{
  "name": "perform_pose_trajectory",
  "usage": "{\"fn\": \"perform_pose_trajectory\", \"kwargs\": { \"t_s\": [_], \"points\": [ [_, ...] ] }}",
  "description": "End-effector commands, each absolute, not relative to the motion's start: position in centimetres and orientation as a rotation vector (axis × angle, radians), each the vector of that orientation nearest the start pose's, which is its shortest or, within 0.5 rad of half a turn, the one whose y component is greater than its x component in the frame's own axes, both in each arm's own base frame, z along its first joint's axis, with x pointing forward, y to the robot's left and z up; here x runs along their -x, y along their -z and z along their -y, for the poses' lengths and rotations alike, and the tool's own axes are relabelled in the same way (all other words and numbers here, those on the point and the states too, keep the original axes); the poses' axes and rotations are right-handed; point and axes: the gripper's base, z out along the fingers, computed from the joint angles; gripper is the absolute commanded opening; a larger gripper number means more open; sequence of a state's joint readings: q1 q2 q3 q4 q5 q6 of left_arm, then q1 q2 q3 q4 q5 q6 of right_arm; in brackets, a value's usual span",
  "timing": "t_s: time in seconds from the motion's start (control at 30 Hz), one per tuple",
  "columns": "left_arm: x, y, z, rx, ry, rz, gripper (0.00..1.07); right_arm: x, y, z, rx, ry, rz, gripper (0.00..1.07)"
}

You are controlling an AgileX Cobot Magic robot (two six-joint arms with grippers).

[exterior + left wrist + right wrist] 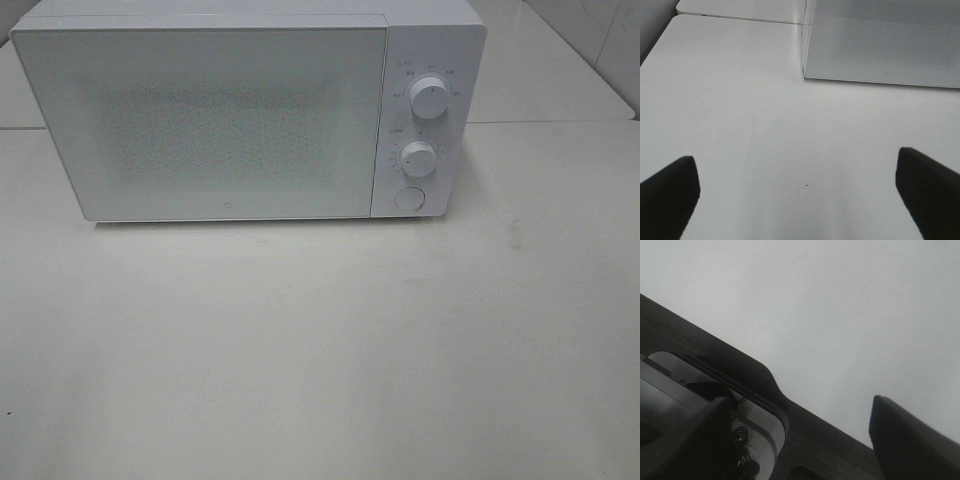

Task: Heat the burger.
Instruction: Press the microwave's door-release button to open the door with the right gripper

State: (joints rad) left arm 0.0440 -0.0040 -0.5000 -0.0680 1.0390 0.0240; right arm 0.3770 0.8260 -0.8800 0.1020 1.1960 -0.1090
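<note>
Showing microwave [230, 110] upper centre of ext. view, door [200, 120] shut; burger not visible in any view, poss. inside behind the frosted door, unconfirmed. Left gripper [795, 170] and right gripper [800, 410]: fingers spread apart, holding nothing. Judged step: start heating; next move likely needs right arm turning lower knob [420, 157], centre-right.

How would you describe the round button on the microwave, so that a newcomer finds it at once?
Find the white microwave at the back of the table. On the control panel at its right side, the round button sits lowest, under the upper knob and the lower knob. Unlike them, it looks flat and has no markings around it.
</note>
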Motion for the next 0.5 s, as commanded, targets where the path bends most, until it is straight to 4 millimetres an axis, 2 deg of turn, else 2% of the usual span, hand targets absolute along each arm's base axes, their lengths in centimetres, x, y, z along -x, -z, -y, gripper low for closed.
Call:
{"fn": "perform_pose_trajectory", "kwargs": {
  "t_s": [0.03, 0.07, 0.13, 0.17, 0.2, 0.23, 0.27, 0.37, 0.5],
  "points": [
    [0.8, -27.8, 0.6, 0.025, 0.044, -1.993, 1.0, -9.2, -34.3, -4.4, 0.631, -0.202, -2.516, 0.75],
    [0.8, -27.8, 0.6, 0.025, 0.044, -1.993, 1.0, -7.4, -34.5, -3.6, 0.618, -0.202, -2.449, 0.75],
    [0.8, -27.8, 0.6, 0.025, 0.044, -1.993, 1.0, -6.7, -34.4, -3.3, 0.615, -0.204, -2.431, 0.75],
    [0.8, -27.8, 0.6, 0.025, 0.044, -1.993, 1.0, -5.2, -34.1, -2.7, 0.608, -0.208, -2.397, 0.75],
    [0.8, -27.8, 0.6, 0.025, 0.044, -1.993, 1.0, -4.5, -33.9, -2.4, 0.59, -0.211, -2.378, 0.75],
    [0.8, -27.8, 0.6, 0.025, 0.044, -1.993, 1.0, -4.5, -33.9, -2.4, 0.59, -0.211, -2.378, 0.75],
    [0.8, -27.8, 0.6, 0.025, 0.044, -1.993, 1.0, -3.4, -33.5, -1.9, 0.534, -0.207, -2.345, 0.75],
    [0.8, -27.8, 0.6, 0.025, 0.044, -1.993, 1.0, -2.1, -32.6, -1.3, 0.442, -0.174, -2.309, 0.75],
    [0.8, -27.8, 0.6, 0.025, 0.044, -1.993, 1.0, -1.1, -31.4, -0.9, 0.345, -0.141, -2.251, 0.75]
  ]
}}
